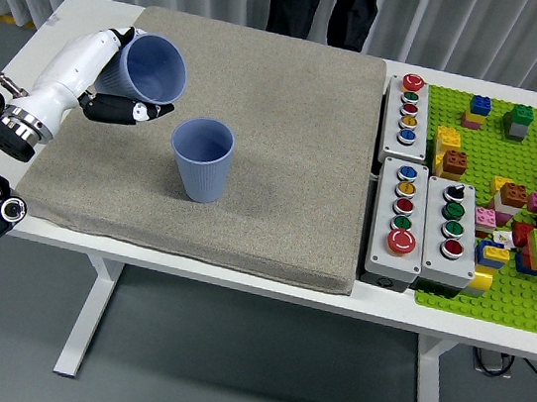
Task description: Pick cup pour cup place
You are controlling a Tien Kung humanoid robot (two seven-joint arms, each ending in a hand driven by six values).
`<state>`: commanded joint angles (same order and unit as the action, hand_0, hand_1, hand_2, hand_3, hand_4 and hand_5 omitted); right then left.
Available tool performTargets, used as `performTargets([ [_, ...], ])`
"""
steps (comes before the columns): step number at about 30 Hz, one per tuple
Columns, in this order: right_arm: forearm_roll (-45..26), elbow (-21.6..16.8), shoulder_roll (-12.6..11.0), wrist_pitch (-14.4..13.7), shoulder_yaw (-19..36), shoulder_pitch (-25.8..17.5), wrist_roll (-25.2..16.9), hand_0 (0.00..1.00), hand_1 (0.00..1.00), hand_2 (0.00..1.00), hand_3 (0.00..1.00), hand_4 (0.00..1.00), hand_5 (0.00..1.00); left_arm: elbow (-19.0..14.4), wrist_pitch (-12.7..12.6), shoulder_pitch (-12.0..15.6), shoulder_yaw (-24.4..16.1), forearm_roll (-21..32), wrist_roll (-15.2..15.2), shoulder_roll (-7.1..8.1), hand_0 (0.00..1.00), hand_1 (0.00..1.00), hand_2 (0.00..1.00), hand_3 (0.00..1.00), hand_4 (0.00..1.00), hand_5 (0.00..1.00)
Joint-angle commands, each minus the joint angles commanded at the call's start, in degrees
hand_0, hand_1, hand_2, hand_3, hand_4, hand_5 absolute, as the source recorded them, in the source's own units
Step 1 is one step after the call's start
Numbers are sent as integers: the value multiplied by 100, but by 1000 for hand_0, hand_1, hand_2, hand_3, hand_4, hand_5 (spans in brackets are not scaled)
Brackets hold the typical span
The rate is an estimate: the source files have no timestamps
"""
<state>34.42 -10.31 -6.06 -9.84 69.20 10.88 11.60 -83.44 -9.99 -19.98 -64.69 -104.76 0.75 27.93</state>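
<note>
Covering the white table (95, 12), a grey mat (258, 130) bears cups.

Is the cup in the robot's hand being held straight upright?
No, the held cup in the left hand is tilted, its mouth leaning toward the standing cup.

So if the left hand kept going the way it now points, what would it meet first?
Probably the upright blue cup on the grey mat: the left hand, holding the tilted cup, points right toward it. Its height above that rim is unclear.
</note>
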Motion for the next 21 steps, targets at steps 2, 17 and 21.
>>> performTargets([
  [2,-7,0,0,-3,-2,2,-2,720,679,717,685,308,327,-34,6,-6,38,-146,16,16,700,585,588,511,835,195],
  [17,-13,0,-2,-5,-2,7,-2,719,679,717,686,310,329,-157,26,-130,254,-986,134,110,698,585,593,509,829,191],
  [21,-12,0,-3,-5,0,13,-4,720,679,717,686,310,329,-167,13,-122,280,-1048,114,111,696,586,593,510,827,190],
])
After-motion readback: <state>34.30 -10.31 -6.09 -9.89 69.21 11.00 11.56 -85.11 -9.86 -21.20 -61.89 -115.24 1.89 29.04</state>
